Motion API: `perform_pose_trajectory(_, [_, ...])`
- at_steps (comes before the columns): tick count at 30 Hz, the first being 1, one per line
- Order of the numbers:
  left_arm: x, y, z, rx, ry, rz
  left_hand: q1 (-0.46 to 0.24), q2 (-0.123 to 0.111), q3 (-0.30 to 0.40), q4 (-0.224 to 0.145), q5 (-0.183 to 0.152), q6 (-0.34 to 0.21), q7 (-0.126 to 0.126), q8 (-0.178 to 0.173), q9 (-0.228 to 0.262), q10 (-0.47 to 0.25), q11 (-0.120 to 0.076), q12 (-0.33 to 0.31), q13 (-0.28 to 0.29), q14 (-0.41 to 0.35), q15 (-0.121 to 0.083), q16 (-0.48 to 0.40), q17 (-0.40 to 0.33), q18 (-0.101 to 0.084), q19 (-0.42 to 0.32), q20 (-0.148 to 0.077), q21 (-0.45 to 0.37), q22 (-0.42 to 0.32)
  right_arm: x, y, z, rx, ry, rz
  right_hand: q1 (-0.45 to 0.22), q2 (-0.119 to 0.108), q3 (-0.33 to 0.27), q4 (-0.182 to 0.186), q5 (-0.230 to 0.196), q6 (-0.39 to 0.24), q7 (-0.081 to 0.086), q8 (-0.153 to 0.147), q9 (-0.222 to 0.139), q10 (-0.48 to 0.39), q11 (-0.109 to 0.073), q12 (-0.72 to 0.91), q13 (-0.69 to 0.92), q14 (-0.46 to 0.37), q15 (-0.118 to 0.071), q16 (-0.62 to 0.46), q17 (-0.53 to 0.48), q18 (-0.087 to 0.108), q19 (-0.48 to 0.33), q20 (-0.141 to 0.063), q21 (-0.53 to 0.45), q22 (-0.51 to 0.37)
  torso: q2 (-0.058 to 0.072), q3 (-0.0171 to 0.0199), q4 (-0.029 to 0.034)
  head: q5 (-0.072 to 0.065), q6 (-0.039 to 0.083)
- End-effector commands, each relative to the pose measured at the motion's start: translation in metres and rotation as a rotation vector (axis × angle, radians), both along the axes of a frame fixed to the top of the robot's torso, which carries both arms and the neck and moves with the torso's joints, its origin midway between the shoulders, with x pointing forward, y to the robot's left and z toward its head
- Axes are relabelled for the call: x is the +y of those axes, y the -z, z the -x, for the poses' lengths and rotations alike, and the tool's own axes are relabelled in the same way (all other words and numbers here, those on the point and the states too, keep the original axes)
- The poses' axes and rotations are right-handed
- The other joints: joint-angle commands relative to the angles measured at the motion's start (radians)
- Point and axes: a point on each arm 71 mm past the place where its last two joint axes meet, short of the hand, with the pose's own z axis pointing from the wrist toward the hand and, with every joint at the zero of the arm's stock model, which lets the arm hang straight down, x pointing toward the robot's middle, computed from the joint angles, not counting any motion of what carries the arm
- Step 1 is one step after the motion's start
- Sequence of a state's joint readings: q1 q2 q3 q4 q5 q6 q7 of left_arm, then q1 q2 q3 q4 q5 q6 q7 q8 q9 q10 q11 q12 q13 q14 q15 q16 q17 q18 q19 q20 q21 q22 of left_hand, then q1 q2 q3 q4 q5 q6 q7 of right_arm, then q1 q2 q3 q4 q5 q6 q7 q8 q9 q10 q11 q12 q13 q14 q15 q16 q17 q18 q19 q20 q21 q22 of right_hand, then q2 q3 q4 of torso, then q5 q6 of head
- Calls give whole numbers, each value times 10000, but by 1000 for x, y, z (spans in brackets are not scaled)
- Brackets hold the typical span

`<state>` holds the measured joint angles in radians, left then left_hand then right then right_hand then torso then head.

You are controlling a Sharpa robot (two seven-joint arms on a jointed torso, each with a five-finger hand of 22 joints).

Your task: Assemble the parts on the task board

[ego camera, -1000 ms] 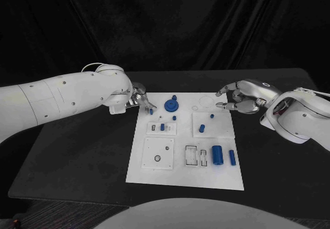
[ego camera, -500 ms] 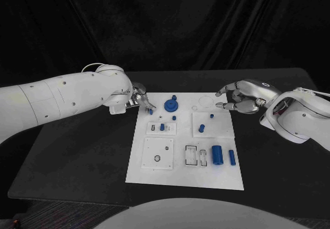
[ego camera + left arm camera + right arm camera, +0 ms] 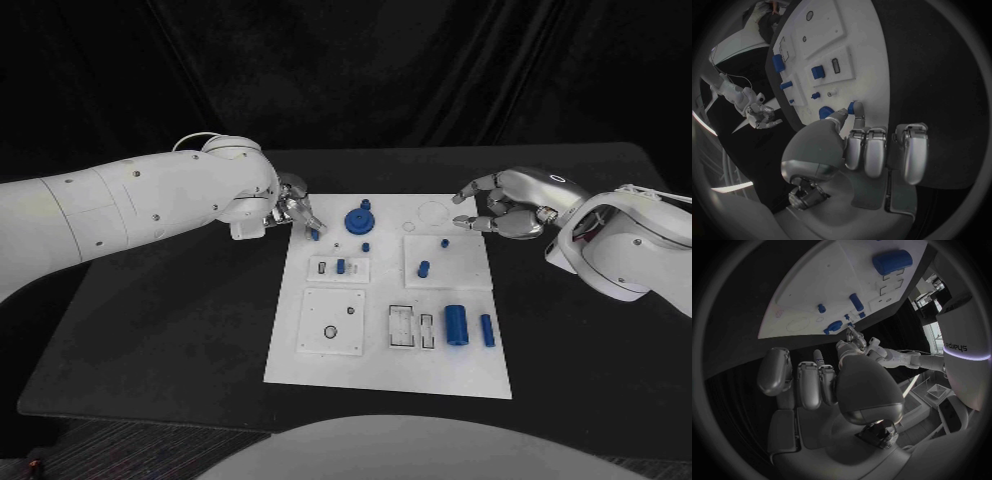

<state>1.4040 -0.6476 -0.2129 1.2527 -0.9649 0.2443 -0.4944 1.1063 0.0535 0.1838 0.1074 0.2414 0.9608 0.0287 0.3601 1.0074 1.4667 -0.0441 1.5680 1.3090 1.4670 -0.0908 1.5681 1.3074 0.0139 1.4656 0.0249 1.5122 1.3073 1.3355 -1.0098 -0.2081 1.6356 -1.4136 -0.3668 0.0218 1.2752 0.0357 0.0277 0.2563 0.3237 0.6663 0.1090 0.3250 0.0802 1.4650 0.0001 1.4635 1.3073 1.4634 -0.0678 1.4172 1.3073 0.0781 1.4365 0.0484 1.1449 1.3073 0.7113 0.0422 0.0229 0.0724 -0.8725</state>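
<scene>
Start at your left: the left silver hand [image 3: 293,208] sits at the far-left corner of the flat white plastic task board [image 3: 382,375], and it pinches a small blue peg [image 3: 316,233] between thumb and a fingertip. The left wrist view confirms it, the small blue peg [image 3: 854,107] standing just past the fingertips [image 3: 842,116] over the white surface; you cannot tell from these views how close its lower end is to that surface or whether it is already seated in a hole.

Moving right, a blue round gear-like part [image 3: 359,218] lies near the far edge, with a short blue pin [image 3: 366,246] just below it. Nearer the middle, a small blue block [image 3: 340,266] stands in a small raised white plate, and another blue stub [image 3: 424,268] stands on the square plate beside it. Toward the near-right side lie a large blue cylinder [image 3: 456,324] and a slimmer blue rod [image 3: 488,330], close together but apart.

At your right, the right silver hand [image 3: 505,205] hovers over the far-right corner of the board, fingers curled loosely and apart, grasping nothing that you can see.

You are likely mid-placement of 1 peg. Your next move probably calls for lining it upright over its hole, pressing it down gently, then letting go without tipping it.
</scene>
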Motion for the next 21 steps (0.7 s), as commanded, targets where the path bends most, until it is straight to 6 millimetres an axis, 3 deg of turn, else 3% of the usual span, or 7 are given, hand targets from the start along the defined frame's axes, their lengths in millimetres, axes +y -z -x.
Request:
perform_pose_trajectory(1, [-2,2,1,99,188,103,108,29,52,-51,86,-33,-23,-64,-12,1041,-4,28,2618,1038,17,27,2633,68,511,9,-36,2192,0,2,0,82,73,99,84,5,17,-30,43,92,3,-60,-11,-23,60,-50,1173,616,61,-28,308,80,-52,-6,-41,1472,-6,-1,3,4,-1])
perform_pose_trajectory(8, [-1,2,1,109,172,96,203,-85,575,-351,836,-19,-36,-106,-48,1041,-18,28,2618,1038,-1,27,2633,68,513,-15,-46,2203,0,3,0,111,75,117,134,12,39,-62,79,98,5,-66,-20,-26,61,-61,1159,613,61,-42,288,80,-51,-6,-46,1471,-5,3,10,-12,-1])
perform_pose_trajectory(10, [-1,2,1,98,163,105,237,-121,809,-462,919,-19,-45,-114,-54,1041,-26,28,2618,1038,-5,27,2633,69,513,-21,-50,2205,0,3,0,120,74,123,134,12,39,-62,79,98,5,-66,-20,-26,61,-61,1159,613,61,-42,288,80,-51,-6,-46,1471,-6,1,7,-5,-1])
perform_pose_trajectory(12, [-1,2,1,83,155,120,234,-250,1264,-664,1301,-25,-41,-120,-51,1041,-29,28,2618,1038,-13,27,2633,68,515,-27,-56,2211,0,3,0,126,74,127,134,12,39,-62,79,98,5,-66,-20,-26,61,-61,1159,613,61,-42,288,80,-51,-6,-46,1471,-4,1,7,2,-1])
perform_pose_trajectory(15, [0,2,2,43,135,153,130,-433,1864,-899,1492,-35,-33,-106,-24,1041,-26,28,2618,1038,-12,27,2633,66,524,-27,-55,2224,0,3,0,138,79,135,169,15,55,-86,101,101,7,-72,-27,-33,62,-72,1143,612,61,-50,277,84,-57,-7,-73,1465,0,-2,3,15,-1])
perform_pose_trajectory(21, [0,2,2,44,132,160,-28,-572,2435,-1100,1605,-65,-13,-99,5,1041,-13,28,2618,1038,0,27,2633,68,520,-19,-69,2229,0,4,-1,150,79,144,197,19,68,-104,116,104,10,-75,-31,-48,63,-90,1120,606,61,-73,244,92,-69,-6,-116,1454,7,-7,10,37,-1])
